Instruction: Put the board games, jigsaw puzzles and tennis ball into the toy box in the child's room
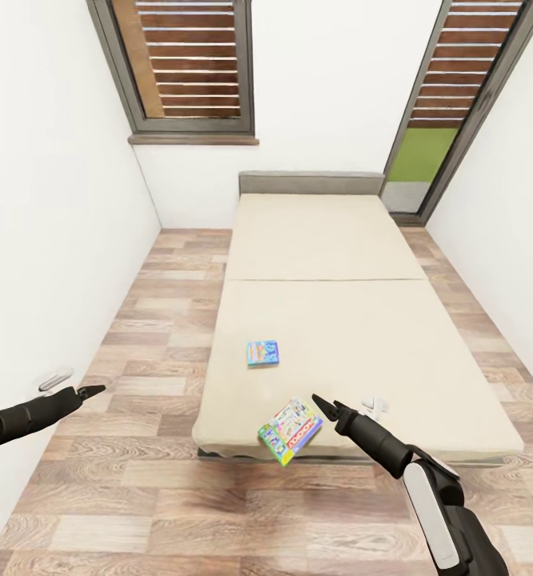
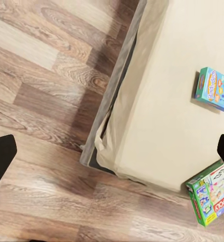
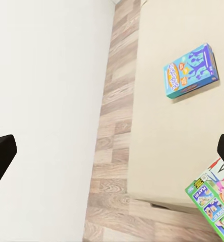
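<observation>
A beige bed (image 1: 338, 320) fills the room's middle. A blue board game (image 1: 262, 353) lies flat on it; a green-edged board game (image 1: 290, 432) overhangs the near edge, just beside the right gripper (image 1: 318, 400). Both grippers' fingers stand wide apart, empty; the left gripper (image 1: 98, 390) hovers over floor. A clumsy nudge could tip the overhanging box off.

wood-plank floor (image 1: 138, 512), white walls (image 1: 50, 240), two windows with brown slats (image 1: 188, 64)

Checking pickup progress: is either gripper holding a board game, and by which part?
Nothing is held. The left gripper hangs over the floor; the right gripper is beside the green game, apart from it.
</observation>
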